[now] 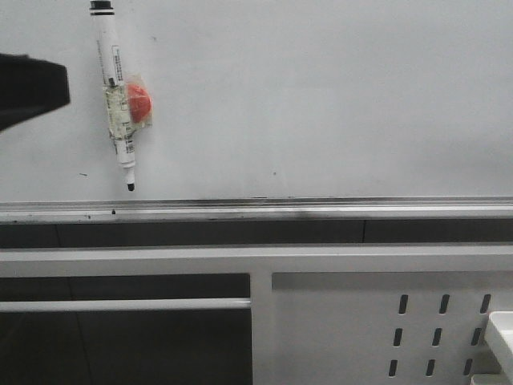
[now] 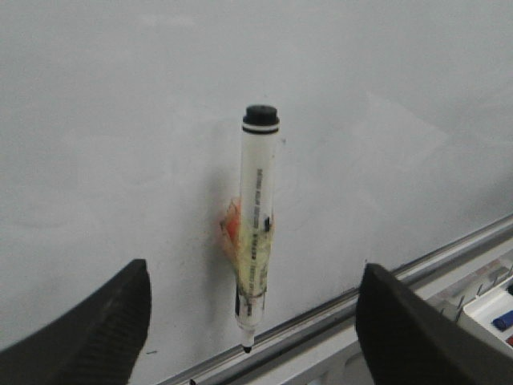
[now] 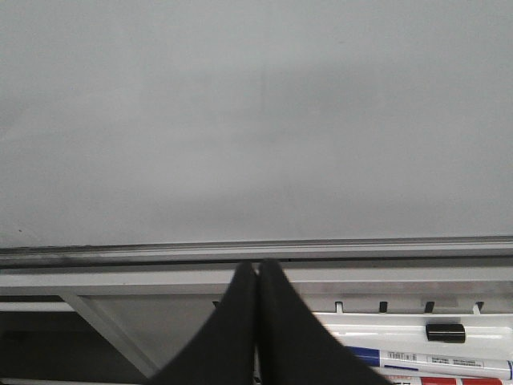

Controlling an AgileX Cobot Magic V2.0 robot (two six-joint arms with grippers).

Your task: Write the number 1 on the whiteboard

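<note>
The glossy pale whiteboard (image 1: 321,96) carries no stroke. A slim white plastic marker (image 1: 117,96), taped to a round red magnet (image 1: 139,102), hangs on it above the silver rail (image 1: 321,210). The left gripper (image 2: 252,325) has ribbed black fingers (image 2: 104,329) spread wide; the right gripper (image 3: 258,321) has smooth fingers pressed together.

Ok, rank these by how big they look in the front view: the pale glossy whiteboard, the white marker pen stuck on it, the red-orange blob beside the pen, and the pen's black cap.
1. The pale glossy whiteboard, filling the upper half.
2. The white marker pen.
3. The red-orange blob.
4. The black cap, partly cut by the frame edge, so its full size is unsure.
</note>
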